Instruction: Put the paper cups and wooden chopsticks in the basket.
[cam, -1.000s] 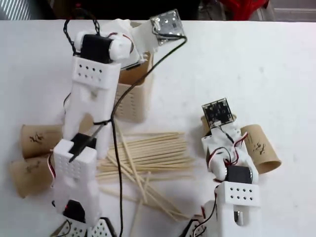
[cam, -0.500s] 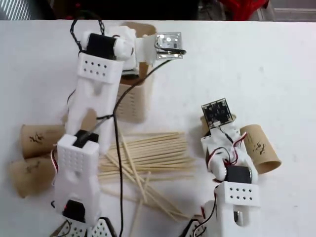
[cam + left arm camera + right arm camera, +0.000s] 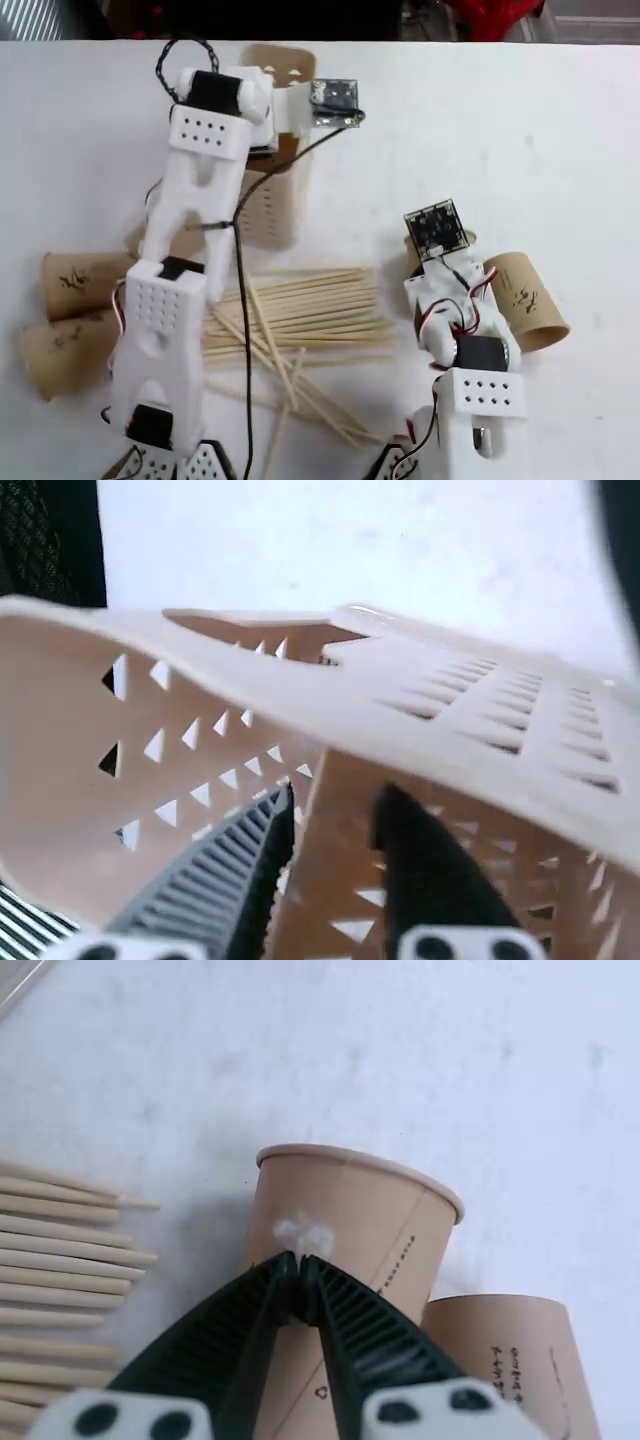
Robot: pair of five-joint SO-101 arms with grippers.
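Left end effector (image 3: 335,808) released, fingers apart, down at the rim of the beige perforated plastic basket (image 3: 200,710). Right end effector (image 3: 299,1268) clenched on nothing, tips over a brown paper cup (image 3: 370,1220) lying on its side; can't tell if they touch. Second brown cup (image 3: 510,1350) just beside it. High view: loose pile of pale wooden chopsticks (image 3: 300,315) mid white worktop (image 3: 540,130), basket at its 12 o'clock, two more paper cups (image 3: 75,280) on their sides at 9 o'clock, right-arm cups at 3 o'clock.
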